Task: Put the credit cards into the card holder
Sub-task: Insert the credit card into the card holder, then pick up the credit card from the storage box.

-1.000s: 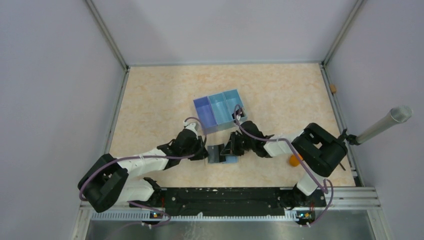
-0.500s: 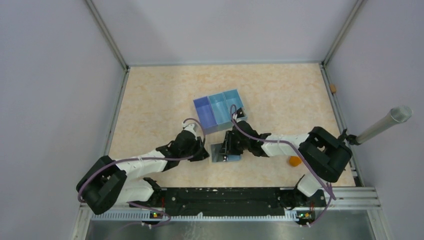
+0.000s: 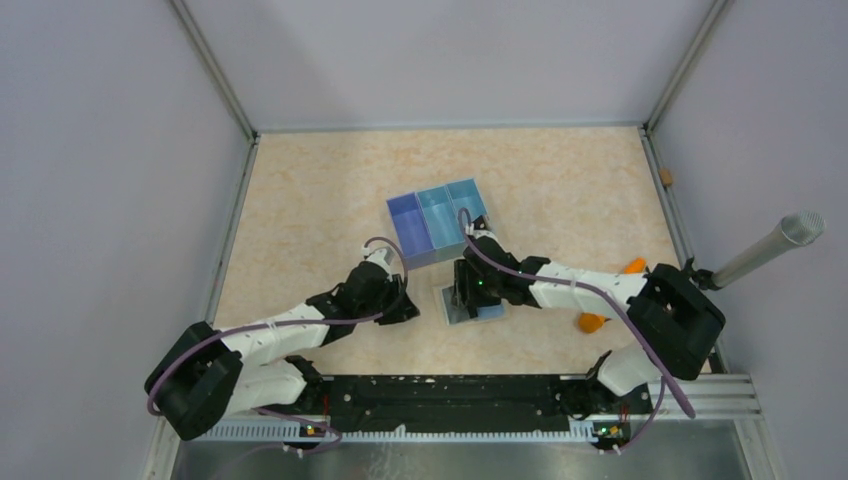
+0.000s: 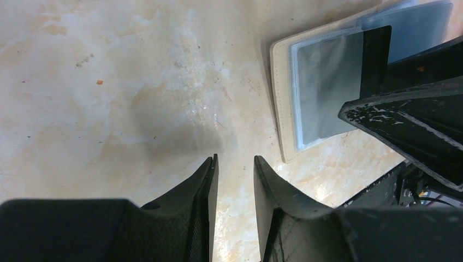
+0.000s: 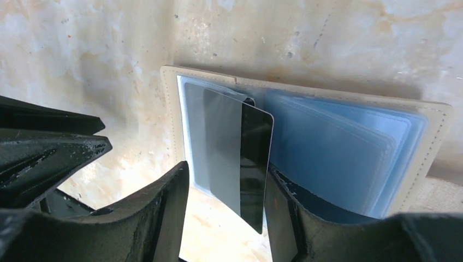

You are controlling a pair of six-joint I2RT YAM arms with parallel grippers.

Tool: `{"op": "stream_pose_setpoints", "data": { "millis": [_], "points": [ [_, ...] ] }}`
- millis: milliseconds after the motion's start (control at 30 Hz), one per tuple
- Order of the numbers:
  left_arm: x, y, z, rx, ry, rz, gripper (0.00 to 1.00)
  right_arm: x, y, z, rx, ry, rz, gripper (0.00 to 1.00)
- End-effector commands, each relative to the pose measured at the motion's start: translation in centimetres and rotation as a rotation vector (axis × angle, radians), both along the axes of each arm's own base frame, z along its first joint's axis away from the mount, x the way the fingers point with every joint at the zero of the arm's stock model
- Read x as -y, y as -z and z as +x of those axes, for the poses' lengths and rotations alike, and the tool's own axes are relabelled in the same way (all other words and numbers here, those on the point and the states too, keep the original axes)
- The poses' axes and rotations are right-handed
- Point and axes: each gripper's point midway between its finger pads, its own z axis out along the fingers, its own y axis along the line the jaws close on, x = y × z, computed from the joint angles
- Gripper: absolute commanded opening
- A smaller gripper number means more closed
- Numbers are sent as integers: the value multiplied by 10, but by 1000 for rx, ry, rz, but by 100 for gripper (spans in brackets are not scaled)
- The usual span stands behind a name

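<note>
Nearest, left gripper [image 4: 235, 159] low over bare marbled tabletop [image 4: 109, 82], jaws a narrow slit apart, nothing between them; probably waiting there to steady the holder. Just to its right, beige card holder [image 4: 278, 109], lying open and flat with clear sleeves facing up for loading. Directly above it, right gripper [image 5: 226, 172], jaws well apart, one either side of a dark card [image 5: 240, 158] half slid into the left-hand sleeve, likely awaiting a push deeper. To that gripper's right, light-blue clear sleeves [image 5: 333, 158], empty. Beyond both grippers, blue three-compartment tray [image 3: 412, 228].
</note>
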Motion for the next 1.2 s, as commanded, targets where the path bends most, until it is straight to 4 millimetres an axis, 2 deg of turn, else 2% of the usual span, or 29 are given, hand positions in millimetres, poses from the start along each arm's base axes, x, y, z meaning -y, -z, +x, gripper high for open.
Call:
{"op": "stream_pose_setpoints", "data": {
  "millis": [0, 100, 267, 500, 767, 900, 1167],
  "points": [
    [7, -9, 0, 14, 13, -45, 34, 2, -34, 10, 97, -8, -9, 51],
    [10, -10, -1, 14, 22, -60, 35, 6, -35, 10, 100, 9, -21, 51],
    [17, -12, -1, 7, 31, -86, 35, 13, -22, 9, 80, 15, -70, 53],
    [36, -19, 6, 15, 39, -152, 35, 2, -9, 1, 37, -21, -28, 49],
    [49, -9, 9, -6, 57, -160, 30, 2, 8, 0, 3, -19, -53, 47],
    [52, -3, 7, -19, 68, -157, 27, -6, 9, -3, -14, -39, -21, 44],
    [57, 9, 4, -54, 81, -157, 20, -28, -2, -7, -25, -78, 65, 38]
  ]
}}
